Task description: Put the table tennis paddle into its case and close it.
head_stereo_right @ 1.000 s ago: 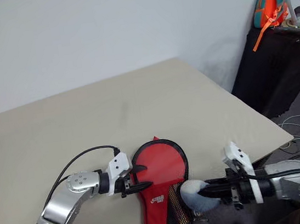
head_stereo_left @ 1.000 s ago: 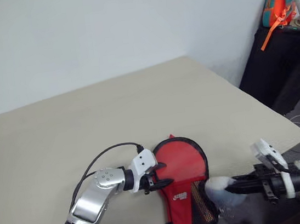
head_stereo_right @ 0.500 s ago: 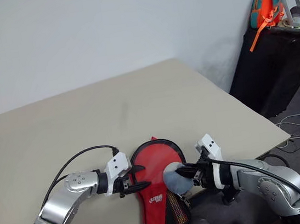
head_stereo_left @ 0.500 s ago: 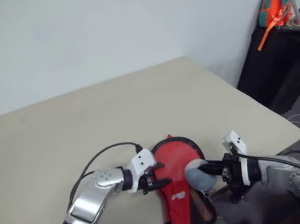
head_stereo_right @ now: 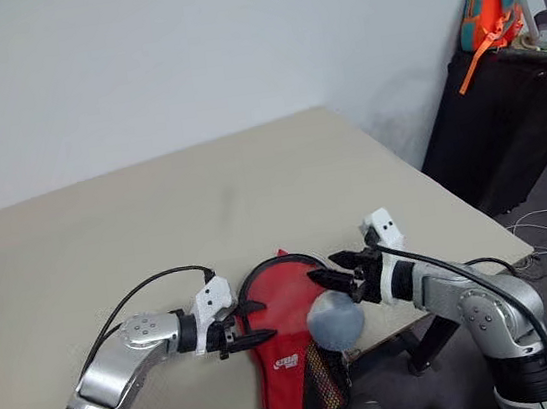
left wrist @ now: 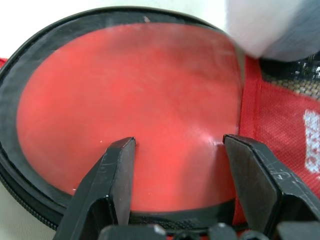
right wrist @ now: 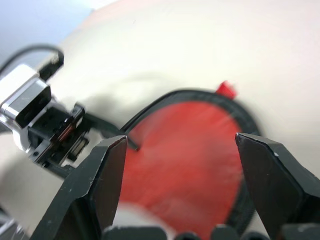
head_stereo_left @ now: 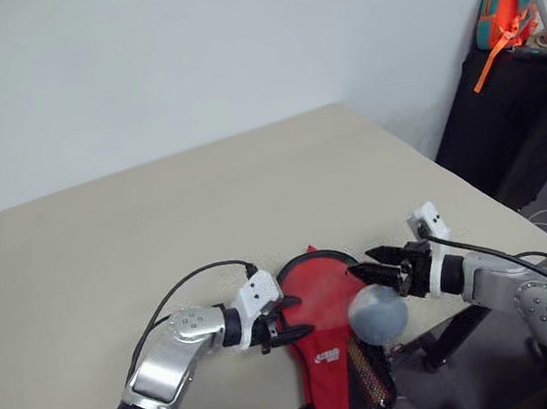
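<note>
**Both grippers at the paddle case on the table edge**

From my head camera, the case [head_stereo_left: 334, 343] lies at about six o'clock on the beige table [head_stereo_left: 157, 240], its narrow mesh end hanging over the near edge. Through its clear panel I see the red face of the table tennis paddle [left wrist: 135, 105], inside the black rim. My left gripper [head_stereo_left: 287, 321] sits at the case's nine o'clock side, fingers spread moderately over the rim, gripping nothing. My right gripper [head_stereo_left: 374, 264] hovers at the case's two o'clock, fingers wide apart and empty (a blurred grey-white round shape [head_stereo_left: 377, 315] shows just below it; I cannot tell what it is).
</note>
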You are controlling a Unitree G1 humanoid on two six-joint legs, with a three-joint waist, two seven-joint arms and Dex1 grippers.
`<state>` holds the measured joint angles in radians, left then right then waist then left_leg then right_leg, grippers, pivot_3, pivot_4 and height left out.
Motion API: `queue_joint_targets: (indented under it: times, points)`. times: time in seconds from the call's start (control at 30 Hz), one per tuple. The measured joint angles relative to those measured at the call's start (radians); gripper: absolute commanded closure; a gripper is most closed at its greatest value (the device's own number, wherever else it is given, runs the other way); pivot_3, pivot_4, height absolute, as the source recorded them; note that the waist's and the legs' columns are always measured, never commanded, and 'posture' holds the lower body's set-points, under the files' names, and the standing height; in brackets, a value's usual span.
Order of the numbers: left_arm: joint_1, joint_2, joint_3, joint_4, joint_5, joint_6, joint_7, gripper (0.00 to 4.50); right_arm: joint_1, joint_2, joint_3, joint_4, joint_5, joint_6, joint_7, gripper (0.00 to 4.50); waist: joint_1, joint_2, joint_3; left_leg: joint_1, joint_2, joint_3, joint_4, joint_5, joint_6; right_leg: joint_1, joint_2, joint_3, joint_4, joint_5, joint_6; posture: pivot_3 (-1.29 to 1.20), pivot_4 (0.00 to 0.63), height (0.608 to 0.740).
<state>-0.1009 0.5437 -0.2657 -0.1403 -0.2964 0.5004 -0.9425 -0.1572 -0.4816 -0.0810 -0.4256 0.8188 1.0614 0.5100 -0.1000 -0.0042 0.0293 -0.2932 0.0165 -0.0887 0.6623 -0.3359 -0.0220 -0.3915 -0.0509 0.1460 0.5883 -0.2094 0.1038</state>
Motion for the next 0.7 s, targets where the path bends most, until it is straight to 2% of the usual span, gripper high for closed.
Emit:
queue_joint_targets:
  times: [0.27,0.37,0.47,0.57,0.7]
  points:
    - [-0.083,-0.002,0.121,0.117,-0.073,0.117,0.020,1.54,0.003,0.019,-0.074,0.017,0.006,-0.092,0.018,0.69,-0.002,0.004,0.004,-0.004,0.000,0.000,-0.002,0.000,0.000,-0.003,0.000,-0.001,0.001,0.000,0.000,0.00,0.000,0.740]
    - [-0.093,0.041,0.151,0.122,-0.092,0.177,0.021,1.54,0.002,0.023,-0.144,0.051,0.012,-0.154,0.032,0.69,-0.001,0.001,0.006,-0.017,-0.001,-0.001,-0.001,0.000,0.000,-0.015,0.001,0.000,0.002,0.001,0.000,0.00,0.000,0.740]
    - [-0.098,0.064,0.163,0.099,-0.112,0.211,0.013,1.54,0.002,0.021,-0.189,0.070,0.059,-0.162,0.067,0.69,-0.001,-0.001,0.010,-0.022,-0.001,-0.002,-0.001,0.000,0.000,-0.019,0.001,0.000,0.002,0.005,-0.001,0.00,0.000,0.740]
    - [-0.095,0.151,0.198,0.091,-0.117,0.218,-0.011,1.54,0.006,-0.008,-0.200,0.076,0.091,-0.169,0.124,0.69,-0.001,-0.001,0.014,-0.032,-0.001,-0.003,0.000,0.000,0.000,-0.028,0.002,0.000,0.002,0.006,-0.003,0.00,0.000,0.740]
    - [-0.076,0.252,0.288,0.092,-0.117,0.205,-0.042,1.54,0.011,-0.055,-0.195,0.115,0.082,-0.200,0.198,0.69,0.001,-0.001,0.017,-0.034,-0.003,-0.002,0.000,0.000,0.000,-0.030,0.000,0.000,0.001,0.007,-0.004,0.00,0.000,0.740]
